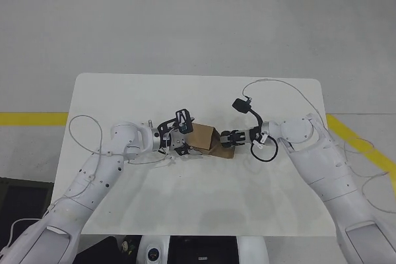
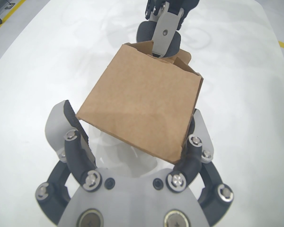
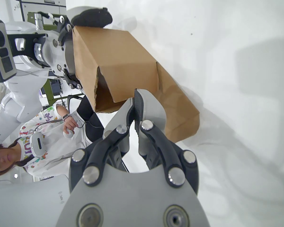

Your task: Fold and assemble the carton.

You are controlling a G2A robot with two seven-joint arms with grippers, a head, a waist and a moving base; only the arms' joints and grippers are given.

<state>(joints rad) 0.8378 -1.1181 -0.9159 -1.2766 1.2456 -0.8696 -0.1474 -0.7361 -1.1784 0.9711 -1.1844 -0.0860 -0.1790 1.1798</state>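
A brown cardboard carton [image 1: 204,138] is held up over the middle of the white table, between my two grippers. My left gripper [image 2: 132,121] is open around the carton [image 2: 142,100] at its near end, one finger [image 2: 69,116] at a corner and the other [image 2: 200,128] against the opposite side. My right gripper [image 3: 134,103] is at the carton's [image 3: 116,55] open end with its fingers pressed together on a flap edge. That open end has a loose flap [image 3: 177,105] lying toward the table. The right gripper [image 2: 163,45] is seen at the far end, in the left wrist view.
The white table [image 1: 185,198] has free room on all sides of the carton. A thin cable loop [image 1: 86,132] lies by the left arm, and another cable [image 1: 277,82] curves over the far right of the table.
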